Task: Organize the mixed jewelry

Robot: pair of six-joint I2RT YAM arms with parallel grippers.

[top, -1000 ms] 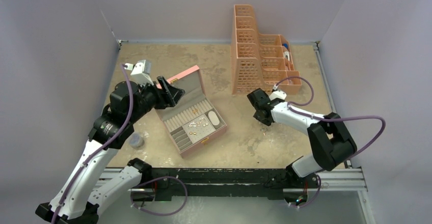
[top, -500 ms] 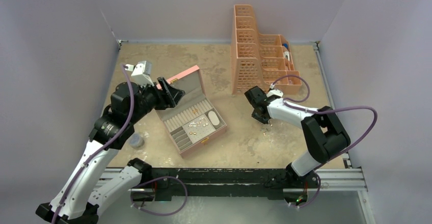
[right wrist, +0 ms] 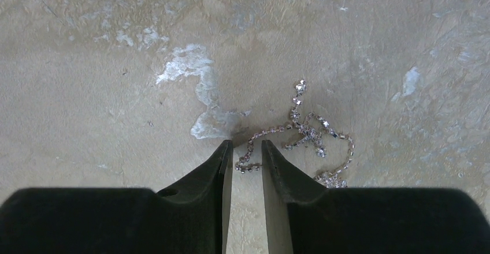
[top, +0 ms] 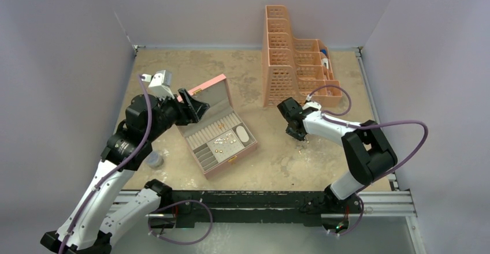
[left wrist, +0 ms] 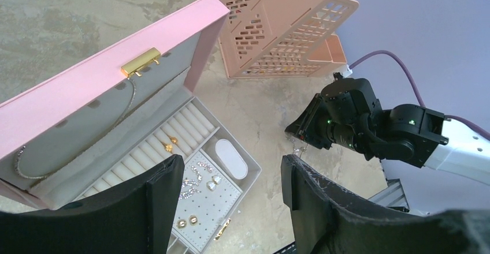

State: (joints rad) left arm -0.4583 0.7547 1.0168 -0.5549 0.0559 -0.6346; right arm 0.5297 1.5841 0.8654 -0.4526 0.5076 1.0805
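Right of the pink box (top: 238, 159), on the table (top: 254, 81), a sparkly silver chain (right wrist: 312, 133) lies in a loose tangle. Its near end curls into the slot between the tips of the right gripper (right wrist: 247, 150), and the rest trails ahead and off to the right in the wrist view. The jaws stand only a narrow slit apart, wider than the chain, so I judge it not yet pinched. The right arm is clearly the nearer one. The left gripper (left wrist: 230, 160) hangs spread wide over the open box, holding nothing, well apart from the chain.
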